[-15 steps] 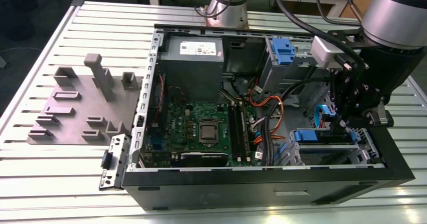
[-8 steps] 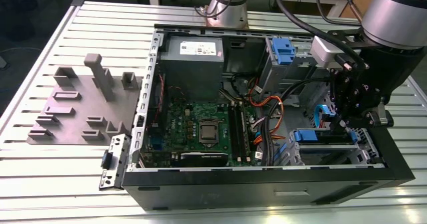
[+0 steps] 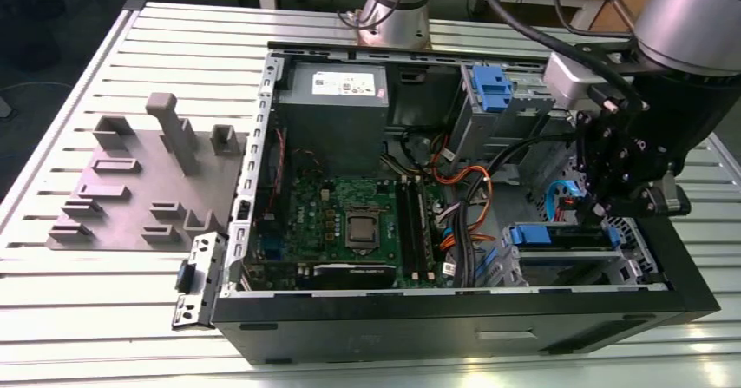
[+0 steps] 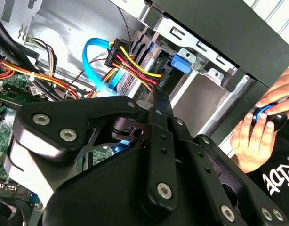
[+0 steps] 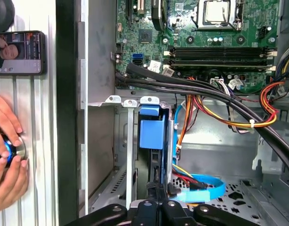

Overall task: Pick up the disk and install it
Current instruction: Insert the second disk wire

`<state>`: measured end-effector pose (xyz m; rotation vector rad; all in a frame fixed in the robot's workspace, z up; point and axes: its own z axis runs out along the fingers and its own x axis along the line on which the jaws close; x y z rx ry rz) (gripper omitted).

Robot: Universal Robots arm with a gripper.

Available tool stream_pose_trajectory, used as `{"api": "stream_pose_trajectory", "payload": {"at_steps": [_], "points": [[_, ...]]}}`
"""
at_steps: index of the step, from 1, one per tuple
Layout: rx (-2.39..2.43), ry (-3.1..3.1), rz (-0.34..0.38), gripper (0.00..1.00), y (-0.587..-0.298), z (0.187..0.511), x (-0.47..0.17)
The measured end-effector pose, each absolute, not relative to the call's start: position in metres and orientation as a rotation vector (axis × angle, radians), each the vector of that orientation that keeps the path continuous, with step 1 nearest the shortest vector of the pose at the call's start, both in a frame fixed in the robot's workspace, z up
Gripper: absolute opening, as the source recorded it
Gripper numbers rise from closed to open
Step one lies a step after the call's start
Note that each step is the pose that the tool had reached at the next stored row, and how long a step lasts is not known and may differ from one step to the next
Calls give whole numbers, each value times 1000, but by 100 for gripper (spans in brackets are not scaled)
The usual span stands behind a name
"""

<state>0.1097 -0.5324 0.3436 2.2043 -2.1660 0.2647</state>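
The disk (image 3: 564,236), a flat slab with blue plastic rails, lies in the drive bay at the near right corner of the open computer case (image 3: 463,323); in the first wrist view it shows as a glossy blue end (image 5: 151,132) between bright sheet-metal bay walls. The black, bolted gripper (image 3: 605,214) stands directly over the disk's right end (whether it grasps the disk or only meets it cannot be told). Just beyond, a flat blue ribbon cable (image 5: 205,190) and red-yellow-black wires (image 4: 135,66) loop across the perforated steel floor. Farther left lies the green motherboard (image 3: 347,219). At the far wall sits a grey metal box (image 3: 333,101). Left of the case, a grey moulded fixture (image 3: 139,188) rests on the slatted aluminium table (image 3: 104,318).
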Motion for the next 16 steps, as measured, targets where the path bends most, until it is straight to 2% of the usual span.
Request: {"api": "stream_pose_trajectory", "payload": {"at_steps": [6,16], "points": [[2204,-2166,265,11,-532,356,110],[2204,-2166,265,11,-532,357,110]]}}
